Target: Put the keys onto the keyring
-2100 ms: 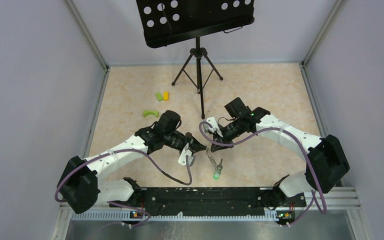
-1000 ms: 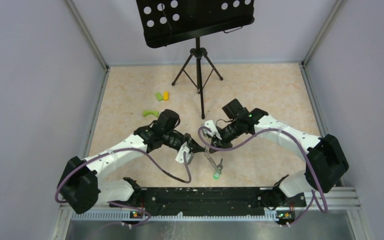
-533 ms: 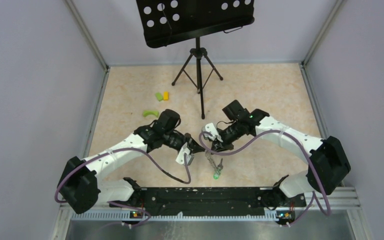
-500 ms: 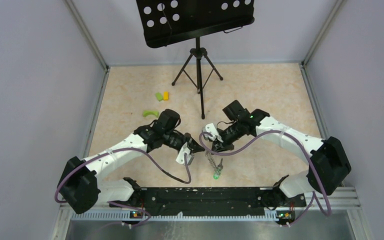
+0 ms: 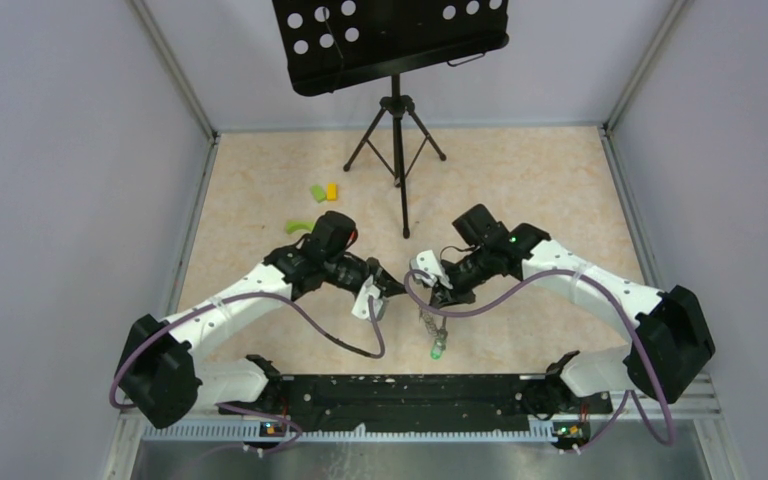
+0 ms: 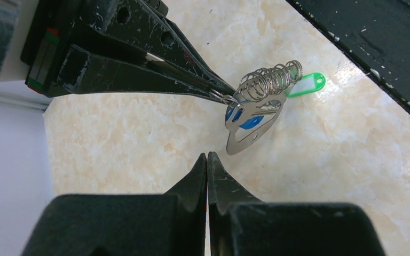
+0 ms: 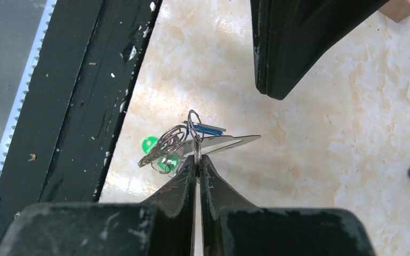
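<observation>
Far left of the pale marbled tabletop (image 5: 530, 180): a small green block (image 5: 317, 192) and a small yellow block (image 5: 331, 190) lie side by side, apparently touching. A curved green block (image 5: 300, 226) lies nearer the arms, apart from them.

The white left arm (image 5: 240, 300) reaches in towards the centre. The left gripper (image 6: 207, 162) has its black fingers pressed together, and the left wrist view shows nothing between them. Its tips sit just beside the hanging bunch without touching it.

Centre, rear: a black music stand on a tripod (image 5: 397, 150), well behind both grippers.

Centre, front: the keyring (image 6: 271, 80) appears as a bunch of thin silver wire loops with a short chain. It is located between the two grippers, just ahead of the black base rail (image 5: 410, 388). Attached items:
- A flat silver key (image 7: 232, 141), projecting sideways from the loops.
- A blue plastic tag (image 7: 209, 128), close against that key.
- A green plastic tag (image 5: 438, 350), at the lowest end of the chain.

Whether the green plastic tag rests on the tabletop cannot be determined. Neither key's threading onto the loops can be made out.

Right of centre: the right gripper (image 7: 198, 162) has its fingers clamped on one wire loop of the keyring, and the bunch hangs from that hold. The white right arm (image 5: 590, 285) extends back to the right side of the base rail.
</observation>
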Controlling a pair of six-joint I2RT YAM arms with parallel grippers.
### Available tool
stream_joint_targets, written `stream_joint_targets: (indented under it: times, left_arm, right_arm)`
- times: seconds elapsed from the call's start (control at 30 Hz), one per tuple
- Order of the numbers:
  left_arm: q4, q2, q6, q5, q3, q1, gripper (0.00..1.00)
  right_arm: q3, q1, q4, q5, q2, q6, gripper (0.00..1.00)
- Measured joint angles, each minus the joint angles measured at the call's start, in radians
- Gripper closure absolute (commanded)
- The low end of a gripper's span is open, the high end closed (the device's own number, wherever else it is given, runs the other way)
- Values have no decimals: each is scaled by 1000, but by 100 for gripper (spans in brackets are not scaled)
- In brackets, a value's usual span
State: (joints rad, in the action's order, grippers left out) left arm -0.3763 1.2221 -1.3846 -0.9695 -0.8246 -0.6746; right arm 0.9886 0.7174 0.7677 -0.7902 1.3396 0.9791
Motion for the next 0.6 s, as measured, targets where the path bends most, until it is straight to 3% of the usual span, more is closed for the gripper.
stream_joint_targets:
  times: [0.17,0.3,0.47,0.6]
  left_arm:
    - [34,0,60,-30,14,0,69]
    - [79,0,122,-72,55,0,53]
    - [113,0,204,-97,72,-4,50]
    - [187,0,322,-95,88,-22,54]
  right_arm:
    - [-1,0,-12,3,0,-24,100]
    - [-2,0,-21,3,0,-48,100]
    - [-3,-2,-28,4,0,-71,100]
    - [-7,-6,-45,5,0,-95,100]
